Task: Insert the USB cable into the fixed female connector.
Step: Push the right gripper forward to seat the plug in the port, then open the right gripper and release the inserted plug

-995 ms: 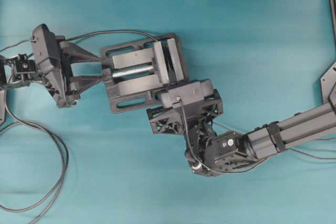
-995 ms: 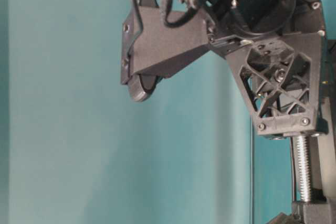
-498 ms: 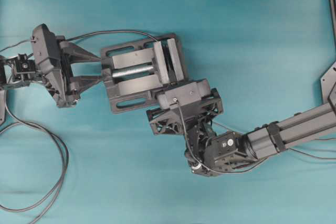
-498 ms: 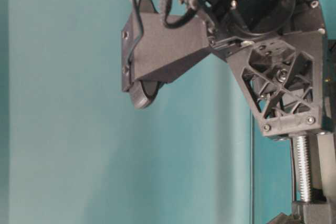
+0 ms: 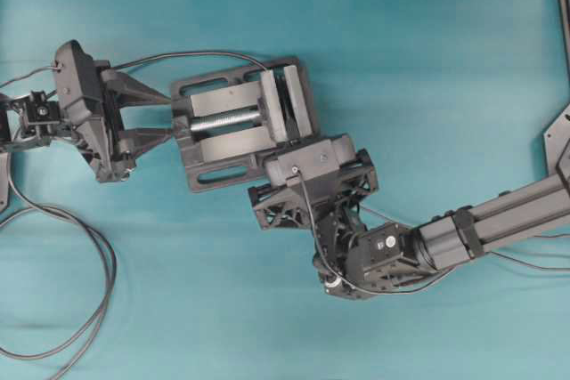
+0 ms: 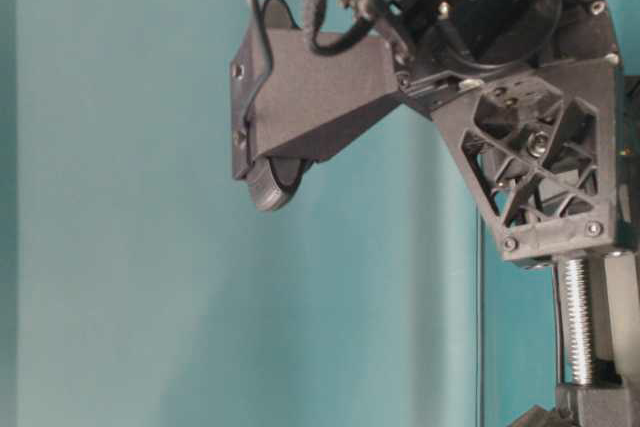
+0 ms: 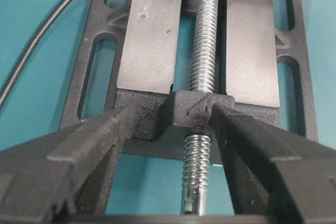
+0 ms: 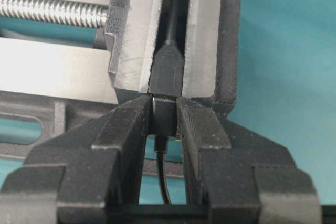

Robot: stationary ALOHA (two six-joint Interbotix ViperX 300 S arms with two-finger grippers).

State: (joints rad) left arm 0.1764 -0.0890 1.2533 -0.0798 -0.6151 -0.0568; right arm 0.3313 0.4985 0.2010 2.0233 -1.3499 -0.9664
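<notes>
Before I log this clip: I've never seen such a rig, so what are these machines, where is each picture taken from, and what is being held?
Two robot arms work over a teal table. One picture looks down from overhead, one from table level, and one from each wrist. A grey metal vise clamps the fixed female connector. The right gripper is shut on the USB cable plug, pressed against that connector. The left gripper is open, its fingers astride the vise's screw end.
</notes>
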